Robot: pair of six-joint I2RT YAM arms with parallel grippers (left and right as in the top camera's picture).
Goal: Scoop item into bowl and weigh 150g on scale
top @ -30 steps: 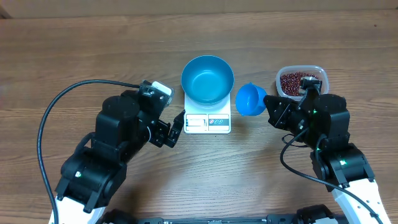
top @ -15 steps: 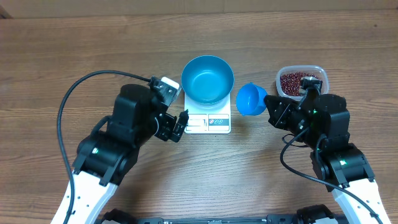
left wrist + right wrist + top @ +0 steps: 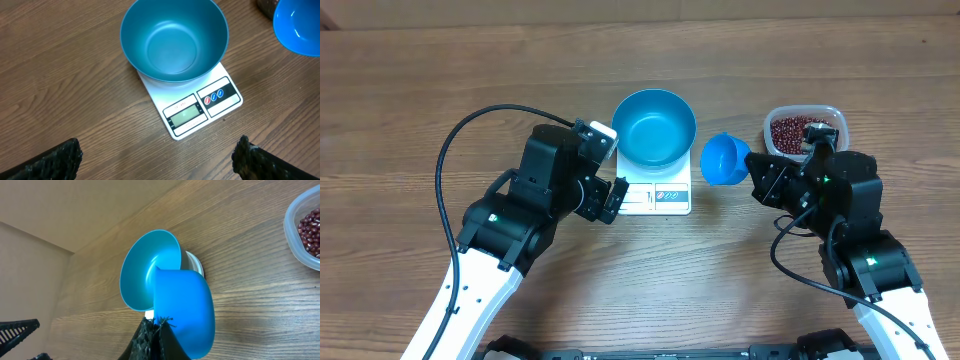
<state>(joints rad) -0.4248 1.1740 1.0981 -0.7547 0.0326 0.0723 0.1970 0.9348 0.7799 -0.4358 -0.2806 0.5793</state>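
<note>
While the bowl (image 3: 654,127) sits empty on the scale (image 3: 655,199), your right pincer (image 3: 756,176) pinches the scoop (image 3: 723,160), apparently empty, your left pincer (image 3: 609,198) spread; next, dip right into the beans (image 3: 796,130).

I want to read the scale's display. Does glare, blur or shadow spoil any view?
Left wrist: scale sharp, evenly lit, no glare, but digits too small to read; mild sheen inside the bowl. Overhead: sharp, display tiny. Right wrist: the bowl and the scoop hide the display.
</note>
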